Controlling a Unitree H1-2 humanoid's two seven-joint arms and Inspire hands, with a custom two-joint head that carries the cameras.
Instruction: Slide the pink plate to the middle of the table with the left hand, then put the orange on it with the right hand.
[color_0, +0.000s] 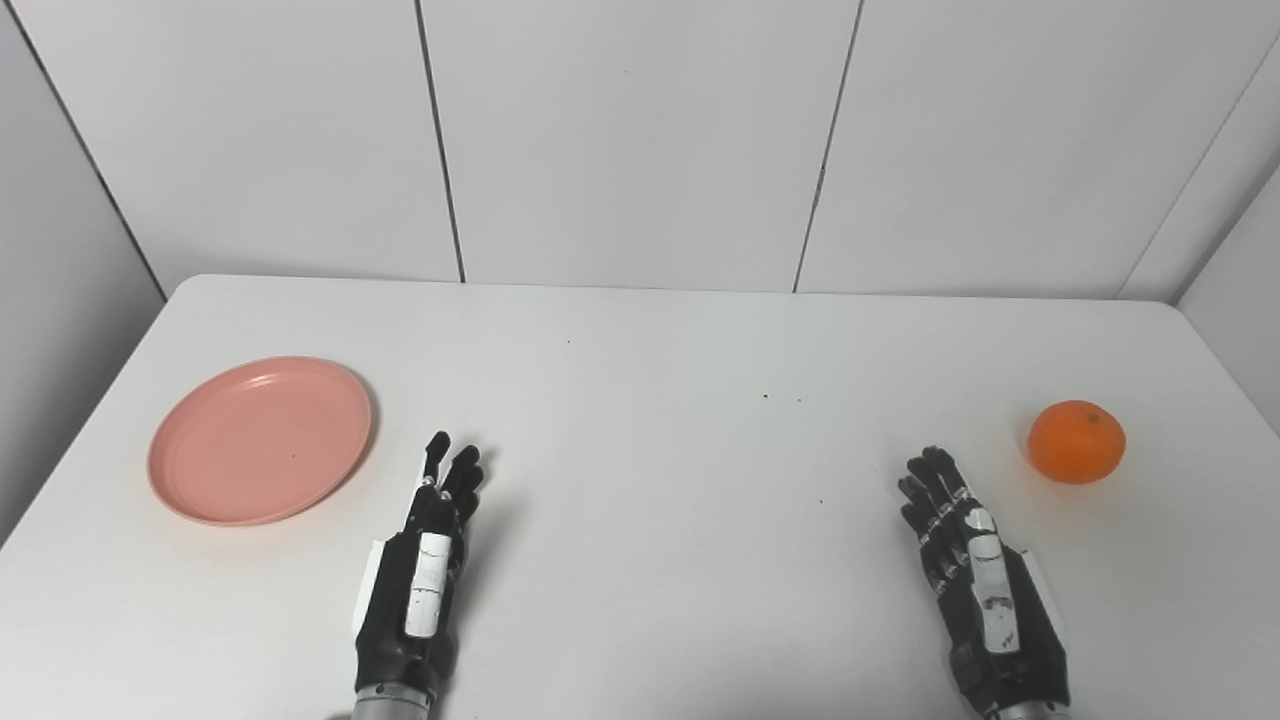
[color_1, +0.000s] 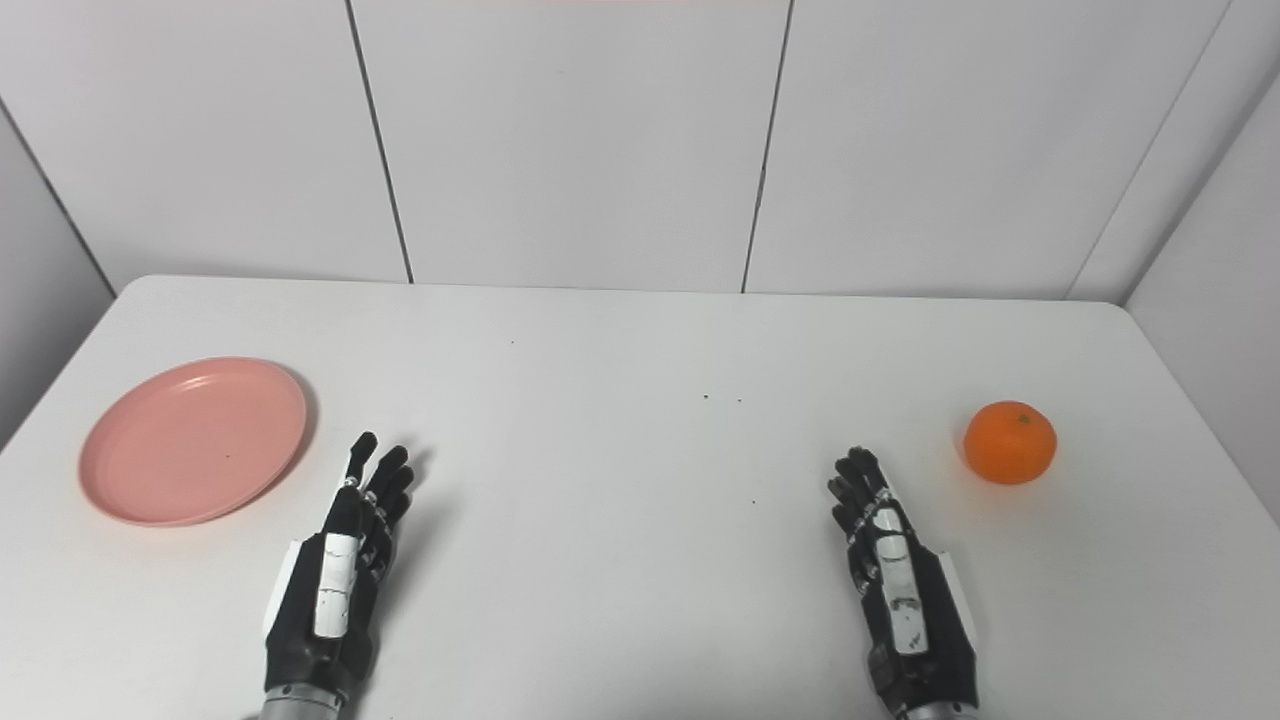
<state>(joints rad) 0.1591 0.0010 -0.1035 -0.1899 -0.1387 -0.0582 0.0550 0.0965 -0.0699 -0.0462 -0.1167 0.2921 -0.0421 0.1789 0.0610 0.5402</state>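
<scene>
Nearest, the black left hand (color_0: 425, 580) and black right hand (color_0: 975, 585) lie over the white table (color_0: 640, 440), fingers stretched forward and holding nothing. The round flat pink plastic plate (color_0: 260, 440) sits empty just left of the left fingertips (color_0: 452, 468). The round orange fruit (color_0: 1077, 441) sits right of the right fingertips (color_0: 930, 472), apart from them
</scene>
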